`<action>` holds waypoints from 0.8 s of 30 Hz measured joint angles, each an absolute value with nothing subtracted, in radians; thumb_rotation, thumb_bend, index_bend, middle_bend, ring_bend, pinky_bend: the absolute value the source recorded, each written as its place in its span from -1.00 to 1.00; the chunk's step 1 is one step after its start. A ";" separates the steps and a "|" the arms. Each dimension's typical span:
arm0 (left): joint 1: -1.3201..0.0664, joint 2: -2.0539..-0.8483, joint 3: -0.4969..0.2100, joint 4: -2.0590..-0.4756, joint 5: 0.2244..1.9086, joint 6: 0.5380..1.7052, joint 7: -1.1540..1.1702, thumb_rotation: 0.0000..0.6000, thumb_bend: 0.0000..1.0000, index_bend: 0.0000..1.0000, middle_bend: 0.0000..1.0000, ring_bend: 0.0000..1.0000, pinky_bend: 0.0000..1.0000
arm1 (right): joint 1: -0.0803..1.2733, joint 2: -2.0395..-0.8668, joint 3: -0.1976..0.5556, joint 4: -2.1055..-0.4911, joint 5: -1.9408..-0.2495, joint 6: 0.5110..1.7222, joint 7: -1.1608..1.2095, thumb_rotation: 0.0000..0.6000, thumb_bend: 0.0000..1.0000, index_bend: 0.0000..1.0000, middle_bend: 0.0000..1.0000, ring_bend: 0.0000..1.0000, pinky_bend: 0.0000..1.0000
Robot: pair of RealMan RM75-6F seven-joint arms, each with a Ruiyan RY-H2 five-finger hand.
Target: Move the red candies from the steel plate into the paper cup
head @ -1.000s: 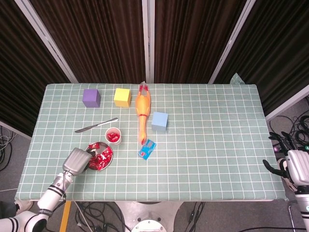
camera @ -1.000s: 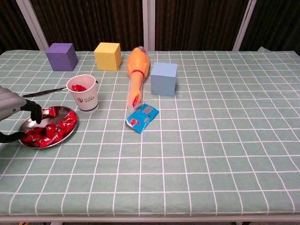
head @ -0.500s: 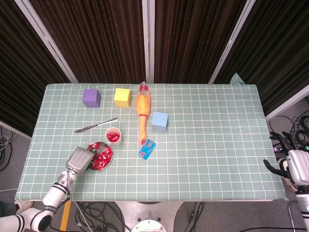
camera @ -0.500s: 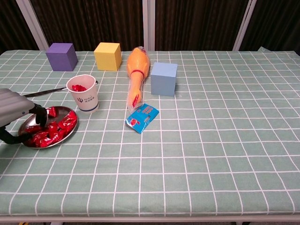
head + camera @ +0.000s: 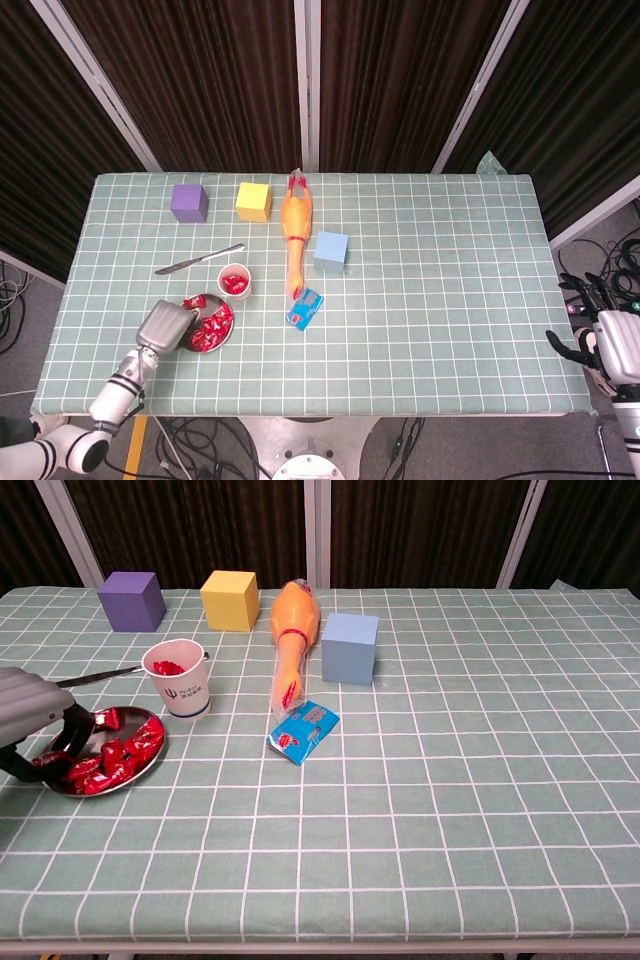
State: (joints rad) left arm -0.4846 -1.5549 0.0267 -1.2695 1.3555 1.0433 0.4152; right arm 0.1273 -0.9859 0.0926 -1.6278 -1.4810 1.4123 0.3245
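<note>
Over the last second the left hand [image 5: 35,725] dropped deeper into the steel plate [image 5: 148,760], fingers curled among the red candies [image 5: 120,755]; whether any were grasped was unclear. A clumsy lift risked tipping the plate beside the paper cup [image 5: 180,678]. The right hand [image 5: 600,340] idled off-table, fingers apart.

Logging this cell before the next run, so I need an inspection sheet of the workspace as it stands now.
Surface: green checked tablecloth, flat.
Job's things: steel plate holds red candies; paper cup upright behind it, some candies inside.
Clutter: purple cube, yellow cube, blue cube, rubber chicken, blue packet, knife.
Hands: left hand over the plate, grasp unclear; right hand off the table, fingers apart.
Cables: on the floor, off the table.
Surroundings: dark curtains.
</note>
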 measured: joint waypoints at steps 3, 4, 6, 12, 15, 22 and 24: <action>-0.484 -1.553 0.024 -1.270 1.371 1.054 0.390 1.00 -0.09 0.34 0.43 0.85 1.00 | 0.127 -0.986 0.092 -1.628 -1.484 1.414 0.325 1.00 -0.61 -0.75 -0.53 -0.86 -0.15; -0.483 -1.550 0.022 -1.275 1.375 1.059 0.385 1.00 -0.09 0.34 0.43 0.85 1.00 | 0.127 -0.986 0.092 -1.627 -1.484 1.415 0.326 1.00 -0.61 -0.75 -0.53 -0.86 -0.15; -0.484 -1.537 0.017 -1.297 1.384 1.073 0.380 1.00 -0.09 0.34 0.43 0.85 1.00 | 0.127 -0.987 0.092 -1.625 -1.484 1.415 0.327 1.00 -0.61 -0.75 -0.53 -0.86 -0.15; -0.508 -1.477 -0.038 -1.404 1.412 1.114 0.366 1.00 -0.09 0.33 0.42 0.85 1.00 | 0.127 -0.989 0.092 -1.620 -1.484 1.414 0.333 1.00 -0.61 -0.75 -0.53 -0.86 -0.15; -0.545 -1.455 -0.087 -1.450 1.415 1.115 0.367 1.00 -0.09 0.32 0.41 0.84 1.00 | 0.127 -0.989 0.092 -1.617 -1.482 1.414 0.335 1.00 -0.61 -0.75 -0.53 -0.86 -0.15; -0.649 -1.461 -0.166 -1.463 1.355 1.011 0.382 1.00 -0.10 0.25 0.34 0.84 1.00 | 0.127 -0.991 0.092 -1.610 -1.477 1.410 0.341 1.00 -0.61 -0.75 -0.53 -0.86 -0.15; -0.677 -1.470 -0.182 -1.453 1.316 0.971 0.396 1.00 -0.10 0.22 0.31 0.83 1.00 | 0.125 -0.990 0.093 -1.608 -1.474 1.410 0.342 1.00 -0.61 -0.75 -0.53 -0.86 -0.15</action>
State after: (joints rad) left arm -0.6773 -1.4700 -0.1821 -1.4526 1.3164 0.9708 0.3964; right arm 0.1254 -0.9900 0.0929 -1.6077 -1.4738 1.4099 0.3423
